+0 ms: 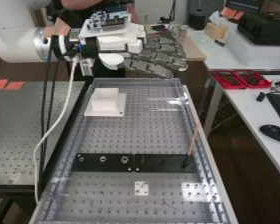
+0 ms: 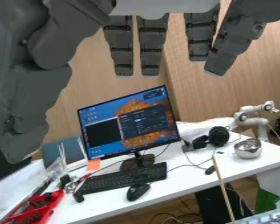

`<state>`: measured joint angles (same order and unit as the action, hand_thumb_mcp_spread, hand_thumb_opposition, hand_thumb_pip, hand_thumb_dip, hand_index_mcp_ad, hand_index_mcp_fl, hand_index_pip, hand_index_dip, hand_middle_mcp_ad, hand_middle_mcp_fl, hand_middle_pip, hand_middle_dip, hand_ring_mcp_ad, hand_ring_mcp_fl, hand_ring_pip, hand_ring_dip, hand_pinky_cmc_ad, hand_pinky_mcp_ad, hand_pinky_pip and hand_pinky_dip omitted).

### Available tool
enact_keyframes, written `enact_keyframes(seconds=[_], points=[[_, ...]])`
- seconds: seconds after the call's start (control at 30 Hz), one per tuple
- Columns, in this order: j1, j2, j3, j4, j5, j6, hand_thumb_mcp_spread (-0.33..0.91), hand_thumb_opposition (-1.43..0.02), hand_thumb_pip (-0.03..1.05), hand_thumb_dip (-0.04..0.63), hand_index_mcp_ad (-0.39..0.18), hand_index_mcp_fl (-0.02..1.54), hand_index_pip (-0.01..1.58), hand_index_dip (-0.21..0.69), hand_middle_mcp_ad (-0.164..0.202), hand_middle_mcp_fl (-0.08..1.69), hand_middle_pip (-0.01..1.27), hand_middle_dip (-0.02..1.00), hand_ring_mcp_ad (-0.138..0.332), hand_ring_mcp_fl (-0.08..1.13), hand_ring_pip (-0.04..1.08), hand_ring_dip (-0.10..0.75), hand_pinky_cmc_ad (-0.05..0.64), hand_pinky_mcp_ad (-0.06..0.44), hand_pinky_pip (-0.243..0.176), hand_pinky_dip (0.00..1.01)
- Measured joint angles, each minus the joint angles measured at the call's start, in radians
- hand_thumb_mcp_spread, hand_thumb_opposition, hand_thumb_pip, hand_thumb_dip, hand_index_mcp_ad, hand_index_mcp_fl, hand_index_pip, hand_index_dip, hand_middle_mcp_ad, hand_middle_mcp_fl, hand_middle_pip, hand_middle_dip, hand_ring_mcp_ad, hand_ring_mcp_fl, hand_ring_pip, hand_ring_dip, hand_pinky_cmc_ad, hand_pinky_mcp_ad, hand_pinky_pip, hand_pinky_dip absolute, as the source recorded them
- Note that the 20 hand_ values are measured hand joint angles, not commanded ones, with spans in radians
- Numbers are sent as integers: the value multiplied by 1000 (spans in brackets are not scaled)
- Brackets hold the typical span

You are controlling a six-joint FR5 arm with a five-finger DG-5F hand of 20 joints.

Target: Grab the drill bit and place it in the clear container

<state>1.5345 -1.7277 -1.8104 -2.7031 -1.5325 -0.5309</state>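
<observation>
The hand (image 1: pixel 154 56) is held above the far end of the bench, open, its dark grey fingers extended and nothing between them. In the wrist view the hand (image 2: pixel 127 47) has straight, spread fingers. Small round pieces (image 1: pixel 103 159) sit in a black strip (image 1: pixel 164 162) across the bench, well nearer the camera than the hand; I cannot tell whether any is the drill bit. Clear material with glare (image 1: pixel 169 102) lies on the right of the perforated bench, and whether it is the clear container is hard to say.
A white block on a square base (image 1: pixel 105 102) stands at the bench's far left. A thin wooden stick (image 1: pixel 192 142) leans at the right edge. Red trays (image 1: pixel 240 79) and a mouse (image 1: pixel 274 133) lie on the side table. A monitor (image 2: pixel 129 122) stands beyond the hand.
</observation>
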Motion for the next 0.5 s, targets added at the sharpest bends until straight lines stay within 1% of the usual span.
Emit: enact_keyframes(seconds=[0.17,0.27,0.33,0.4,0.5], points=[[1,0,0,-2,11,-1,325,-730,335,138,-24,206,87,258,59,117,131,197,284,-2,96,21,394,234,-110,358],[1,1,0,-2,34,-2,325,-730,339,138,-24,206,80,253,59,117,131,197,284,-2,93,21,394,234,-110,358],[0,1,0,-2,29,-2,325,-730,340,138,-24,206,84,258,59,117,131,197,284,-2,93,21,394,234,-110,358],[0,2,-1,-1,6,-2,321,-730,335,138,-24,206,84,258,59,113,131,197,284,-2,93,21,394,234,-110,358],[1,3,-3,1,18,-1,321,-730,335,138,-24,206,84,258,59,113,131,197,283,-2,96,21,394,234,-110,358]])
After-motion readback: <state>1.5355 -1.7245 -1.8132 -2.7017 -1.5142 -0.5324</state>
